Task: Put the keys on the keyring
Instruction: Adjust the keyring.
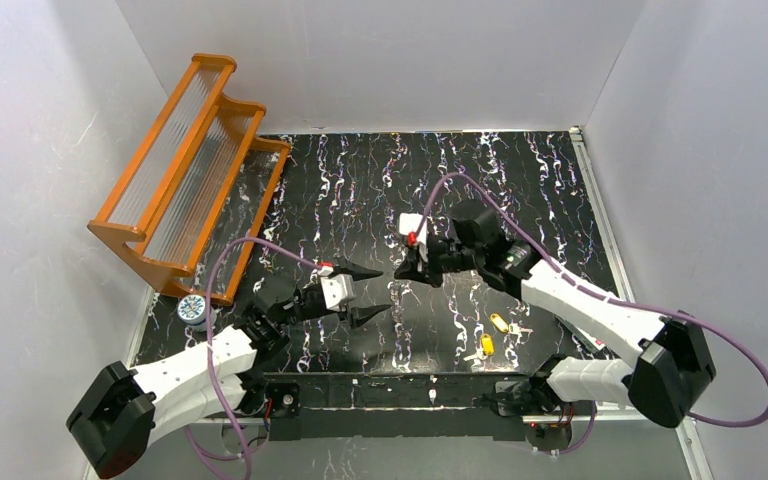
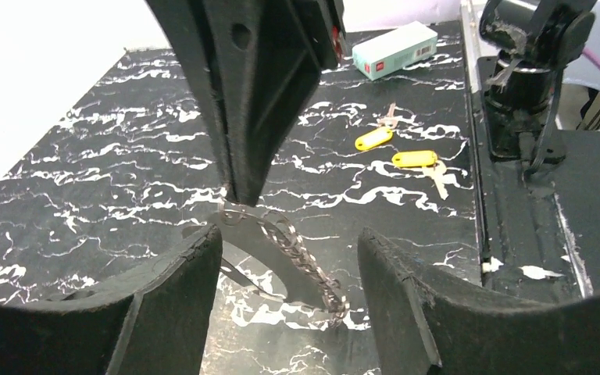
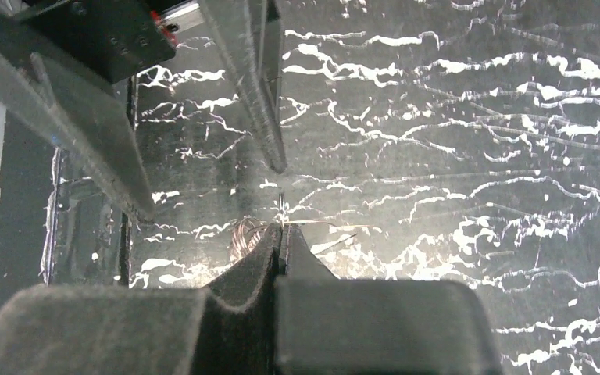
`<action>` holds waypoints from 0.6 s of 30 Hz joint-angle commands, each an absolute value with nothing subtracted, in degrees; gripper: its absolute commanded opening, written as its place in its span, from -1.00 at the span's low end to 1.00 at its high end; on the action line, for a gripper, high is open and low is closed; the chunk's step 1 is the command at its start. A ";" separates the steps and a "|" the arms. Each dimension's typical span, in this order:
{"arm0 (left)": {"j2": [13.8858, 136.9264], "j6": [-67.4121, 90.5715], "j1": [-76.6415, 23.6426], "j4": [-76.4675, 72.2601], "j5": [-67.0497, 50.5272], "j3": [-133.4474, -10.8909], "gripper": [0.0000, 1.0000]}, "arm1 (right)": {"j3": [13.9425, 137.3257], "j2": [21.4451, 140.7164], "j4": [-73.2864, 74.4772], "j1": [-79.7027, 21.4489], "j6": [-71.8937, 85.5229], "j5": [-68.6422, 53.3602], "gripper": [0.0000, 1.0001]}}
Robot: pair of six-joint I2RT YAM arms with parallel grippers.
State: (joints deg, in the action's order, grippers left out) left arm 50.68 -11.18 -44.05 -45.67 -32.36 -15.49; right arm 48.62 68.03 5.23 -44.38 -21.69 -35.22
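Pinching one end of the keyring [image 2: 297, 269], the right claw [image 3: 280, 238] is closed tight on it. The left claw [image 2: 289, 250] is open, with one finger on each side of the keyring, and holds nothing. Both keys [image 2: 416, 158] lie on the table [image 2: 86, 180], close to the right arm's base.

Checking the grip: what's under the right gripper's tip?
The keyring hangs from the shut right gripper, between the fingers of the open left gripper. Both keys lie on the mat, off it. The pinched part is hidden between the jaws.

Orange rack [image 1: 185, 165] rear left; round disc [image 1: 191, 308] beside it; teal box [image 2: 394, 49].
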 commanded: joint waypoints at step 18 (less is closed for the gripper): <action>57.54 -13.70 -44.30 -35.60 -28.70 -22.59 -0.29 | 57.56 73.85 23.74 -44.98 -27.67 -36.33 -0.97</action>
